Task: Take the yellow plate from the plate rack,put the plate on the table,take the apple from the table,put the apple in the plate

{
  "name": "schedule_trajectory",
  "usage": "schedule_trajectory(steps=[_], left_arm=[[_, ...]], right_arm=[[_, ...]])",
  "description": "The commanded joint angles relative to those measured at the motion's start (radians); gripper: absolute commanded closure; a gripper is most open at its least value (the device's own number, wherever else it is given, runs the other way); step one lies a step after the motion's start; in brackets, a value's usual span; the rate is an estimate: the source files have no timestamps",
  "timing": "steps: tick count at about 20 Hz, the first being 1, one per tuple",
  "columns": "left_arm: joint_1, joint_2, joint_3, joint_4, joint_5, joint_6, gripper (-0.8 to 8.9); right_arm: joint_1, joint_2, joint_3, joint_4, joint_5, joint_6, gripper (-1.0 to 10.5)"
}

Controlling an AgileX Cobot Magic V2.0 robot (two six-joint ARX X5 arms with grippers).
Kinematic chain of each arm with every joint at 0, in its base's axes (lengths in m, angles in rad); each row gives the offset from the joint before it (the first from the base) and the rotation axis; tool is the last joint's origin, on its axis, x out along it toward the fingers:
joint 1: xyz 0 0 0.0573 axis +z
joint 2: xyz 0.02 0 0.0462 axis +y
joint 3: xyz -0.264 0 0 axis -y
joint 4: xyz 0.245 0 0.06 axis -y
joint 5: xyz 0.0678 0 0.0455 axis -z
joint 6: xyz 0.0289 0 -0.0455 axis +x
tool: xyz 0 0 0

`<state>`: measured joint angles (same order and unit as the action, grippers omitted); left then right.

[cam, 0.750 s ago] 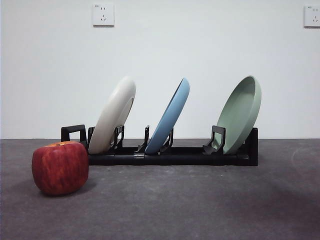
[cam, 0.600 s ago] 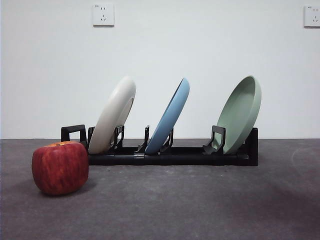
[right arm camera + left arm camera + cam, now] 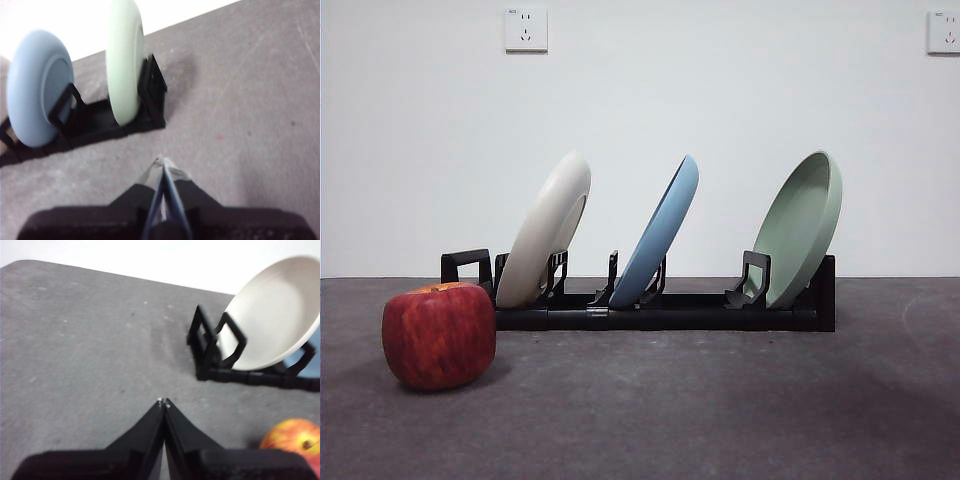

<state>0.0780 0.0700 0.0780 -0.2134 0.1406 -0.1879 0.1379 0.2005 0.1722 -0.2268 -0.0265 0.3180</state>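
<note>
- My left gripper (image 3: 163, 402) hangs above bare bench (image 3: 75, 355), clenched on nothing, its two black jaws pressed tip to tip; the yellow plate (image 3: 272, 320) stands ahead of it and off to one side, well apart, with its hollow face turned toward my wrist camera
- The plate leans in the end slot of the plate rack (image 3: 215, 355); in the front view the same yellow plate (image 3: 548, 228) is the leftmost of three, tilted, with its lower edge caught in the black holders of the plate rack (image 3: 650, 305)
- The apple (image 3: 295, 437) lies on the bench near my left gripper, to the side of it and closer than the plate, apart from the jaws; in the front view the apple (image 3: 438, 335) sits in front of the rack's left end, on the bench (image 3: 720, 410), not touching the rack
- My right gripper (image 3: 162, 162) is also closed with nothing between its jaws, over open bench; ahead of it stand the blue plate (image 3: 37, 95) and the sage-green plate (image 3: 124, 60), both upright in the rack, the green one at the end
- Neither arm shows in the front view; two wall sockets (image 3: 525, 28) sit on the white wall behind
</note>
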Motion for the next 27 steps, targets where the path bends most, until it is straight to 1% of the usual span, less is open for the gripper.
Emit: schedule_trajectory(steps=[1,4,6,9,11,14,16,18,19,20,22,24,27], left_arm=[[0.002,0.05,0.05,0.024,0.028,-0.029,8.21],[0.002,0.15,0.138,0.066,0.03,-0.028,8.21],[0.002,0.229,0.203,0.108,0.049,-0.026,8.21],[0.002,0.377,0.325,0.118,0.108,-0.021,8.21],[0.002,0.492,0.413,0.116,0.172,-0.022,8.21],[0.001,0.685,0.554,0.082,0.319,-0.028,8.21],[-0.003,0.828,0.664,0.032,0.426,-0.029,8.21],[-0.024,0.958,0.771,-0.023,0.489,-0.029,8.13],[-0.039,1.012,0.818,-0.047,0.496,-0.027,8.13],[-0.057,1.069,0.872,-0.075,0.493,-0.024,7.83],[-0.108,1.177,0.977,-0.119,0.488,-0.022,6.0],[-0.163,1.265,1.066,-0.147,0.477,-0.022,5.84],[-0.249,1.374,1.182,-0.181,0.394,-0.022,5.84]], right_arm=[[0.001,0.093,0.079,0.009,-0.001,0.005,9.6],[0.001,0.231,0.195,0.009,-0.006,-0.003,9.6],[0.0,0.321,0.27,0.009,-0.068,-0.025,9.6],[0.0,0.45,0.365,0.008,-0.196,-0.032,9.6],[0.0,0.528,0.422,-0.01,-0.296,-0.033,9.6],[0.0,0.637,0.51,-0.103,-0.405,-0.12,9.5],[0.0,0.702,0.565,-0.183,-0.456,-0.161,9.5],[0.001,0.743,0.599,-0.221,-0.475,-0.179,9.3],[0.001,0.757,0.612,-0.232,-0.473,-0.18,9.0],[0.001,0.768,0.621,-0.233,-0.473,-0.18,8.2],[0.001,0.775,0.628,-0.23,-0.472,-0.18,6.9],[0.001,0.776,0.63,-0.231,-0.472,-0.18,6.9],[0.001,0.776,0.63,-0.231,-0.472,-0.18,6.9]])
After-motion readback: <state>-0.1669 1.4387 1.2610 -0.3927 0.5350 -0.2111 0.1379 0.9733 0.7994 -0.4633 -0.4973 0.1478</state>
